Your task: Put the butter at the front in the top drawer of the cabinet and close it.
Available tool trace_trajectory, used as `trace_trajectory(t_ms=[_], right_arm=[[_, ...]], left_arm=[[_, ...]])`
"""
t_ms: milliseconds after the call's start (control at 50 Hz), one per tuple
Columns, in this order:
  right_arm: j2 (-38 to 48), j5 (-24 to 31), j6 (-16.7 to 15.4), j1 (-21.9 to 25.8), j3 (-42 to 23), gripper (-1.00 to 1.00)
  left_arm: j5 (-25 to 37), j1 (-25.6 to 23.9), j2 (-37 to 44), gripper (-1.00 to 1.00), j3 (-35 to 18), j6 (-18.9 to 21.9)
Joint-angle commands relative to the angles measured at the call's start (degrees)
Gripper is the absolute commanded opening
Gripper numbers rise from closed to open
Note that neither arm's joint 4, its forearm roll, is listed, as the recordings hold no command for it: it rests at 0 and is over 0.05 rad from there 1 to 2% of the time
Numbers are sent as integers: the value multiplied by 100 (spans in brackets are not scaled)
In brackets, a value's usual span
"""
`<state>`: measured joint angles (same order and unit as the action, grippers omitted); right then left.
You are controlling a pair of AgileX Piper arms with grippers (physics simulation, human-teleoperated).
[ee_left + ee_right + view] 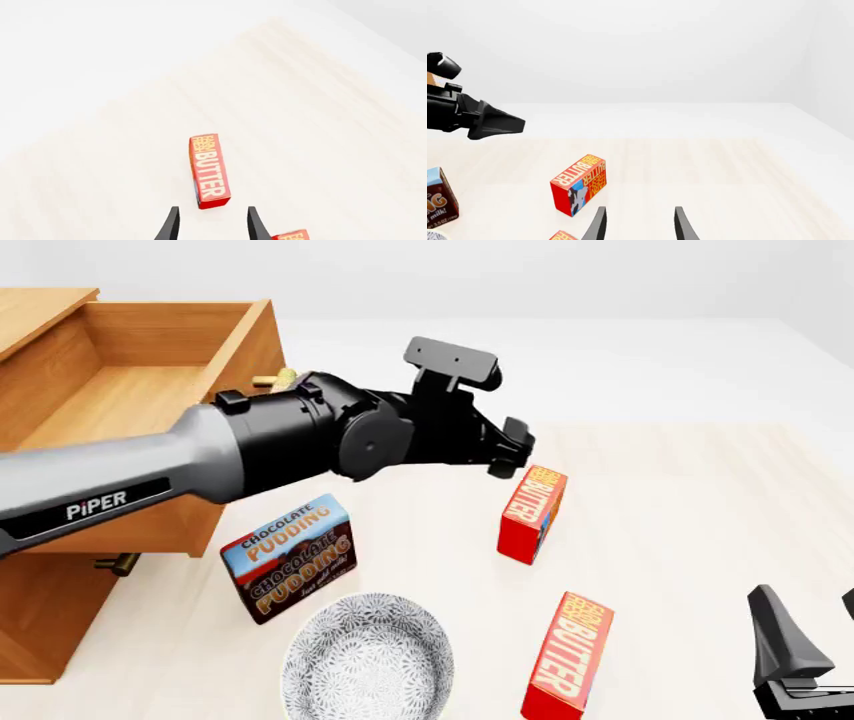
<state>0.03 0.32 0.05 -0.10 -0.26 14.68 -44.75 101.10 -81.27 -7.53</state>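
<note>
The butter at the front (567, 655) lies flat near the table's front edge; only its edge shows in the wrist views (291, 235) (564, 235). My left gripper (518, 450) (212, 212) is open and empty. It hovers over the other butter carton (531, 512) (210, 170) (579, 185), farther back. My right gripper (811, 615) (639, 210) is open at the front right, with nothing between its fingers. The cabinet (40, 620) stands at the left. Its top drawer (134, 370) is pulled out and looks empty, and my left arm covers most of the drawer's handle.
A chocolate pudding box (287, 557) (437, 200) stands in front of the cabinet. A patterned grey bowl (367, 660) sits at the front edge beside it. The lower drawer's brass handle (114, 562) pokes out under my left arm.
</note>
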Motion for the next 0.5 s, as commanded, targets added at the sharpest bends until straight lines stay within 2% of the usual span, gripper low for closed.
trace_trajectory(t_ms=[20, 500], right_arm=[[4, -8, -2, 0, 3, 100], [4, -18, -3, -1, 12, 100]], left_arm=[[-261, -2, 470, 100, -156, -130], [-589, 156, 1319, 100, -533, -351]])
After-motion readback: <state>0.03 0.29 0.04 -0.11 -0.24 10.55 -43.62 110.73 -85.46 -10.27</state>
